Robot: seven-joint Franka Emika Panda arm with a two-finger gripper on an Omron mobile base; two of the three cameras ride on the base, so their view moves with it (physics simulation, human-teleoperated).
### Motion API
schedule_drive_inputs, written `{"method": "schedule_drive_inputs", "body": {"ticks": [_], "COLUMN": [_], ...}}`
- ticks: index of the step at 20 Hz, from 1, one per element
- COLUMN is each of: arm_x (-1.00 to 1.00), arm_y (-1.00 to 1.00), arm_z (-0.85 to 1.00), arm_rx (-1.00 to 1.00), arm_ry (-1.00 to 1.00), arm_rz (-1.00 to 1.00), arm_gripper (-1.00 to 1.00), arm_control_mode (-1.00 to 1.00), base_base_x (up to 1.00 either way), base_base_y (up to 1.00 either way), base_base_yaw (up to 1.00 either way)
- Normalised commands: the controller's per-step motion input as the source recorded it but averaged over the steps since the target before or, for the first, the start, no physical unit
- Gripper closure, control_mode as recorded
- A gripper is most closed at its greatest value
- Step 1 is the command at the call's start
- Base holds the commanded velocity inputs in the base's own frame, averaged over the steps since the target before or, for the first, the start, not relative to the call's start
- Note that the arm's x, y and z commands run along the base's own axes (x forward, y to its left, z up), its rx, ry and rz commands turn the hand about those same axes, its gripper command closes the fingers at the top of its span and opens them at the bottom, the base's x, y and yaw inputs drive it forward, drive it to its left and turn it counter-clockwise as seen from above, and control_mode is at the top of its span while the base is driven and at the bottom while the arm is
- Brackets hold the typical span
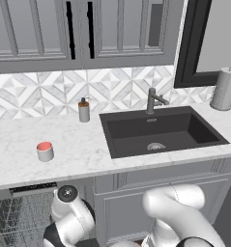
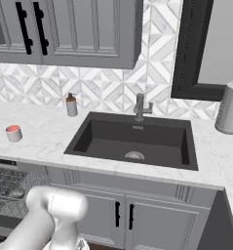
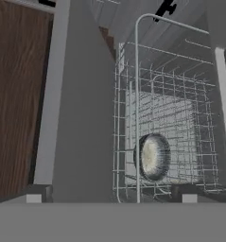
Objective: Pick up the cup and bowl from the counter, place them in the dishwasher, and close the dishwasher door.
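The cup (image 1: 45, 151) stands upright on the bench (image 1: 78, 149), well to the left of the sink (image 1: 160, 131) and in front of the soap bottle (image 1: 84, 110), apart from both. Its red inside faces up. In the right base view the cup (image 2: 13, 133) sits near the left end of the bench (image 2: 45, 132), above the dishwasher (image 2: 6, 188).

The bowl (image 3: 153, 156) lies in the dishwasher's wire rack (image 3: 180, 123), seen from the hand view with its speckled inside turned toward the camera and its dark rim around it. In the right base view the bowl (image 2: 15, 193) shows as a small grey shape in the rack below the bench edge. The dishwasher door (image 3: 81, 118) is open; its flat grey panel stretches beside the rack, with wooden floor (image 3: 15, 94) next to it.

The gripper (image 3: 109, 198) hangs high over the open door and the rack's edge, well away from the bowl, its fingers (image 3: 33, 198) set wide apart and holding nothing. A paper towel roll (image 1: 224, 89) stands at the bench's right end, and a tap (image 1: 153, 100) rises behind the sink.
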Motion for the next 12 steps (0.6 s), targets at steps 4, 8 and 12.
{"method": "schedule_drive_inputs", "body": {"ticks": [4, 8, 12], "arm_x": [-0.02, 0.03, 0.13], "arm_y": [-0.06, -0.02, -0.29], "arm_z": [0.91, 0.72, 0.14], "arm_rx": [-0.10, -0.12, 0.00], "arm_ry": [-0.04, -0.04, -0.10], "arm_rz": [0.06, 0.28, 0.33], "arm_gripper": [-1.00, -1.00, -1.00], "arm_control_mode": [-1.00, -1.00, -1.00], "base_base_x": [0.00, 0.00, 0.00], "base_base_y": [0.00, 0.00, 0.00], "base_base_yaw": [0.00, 0.00, 0.00]}}
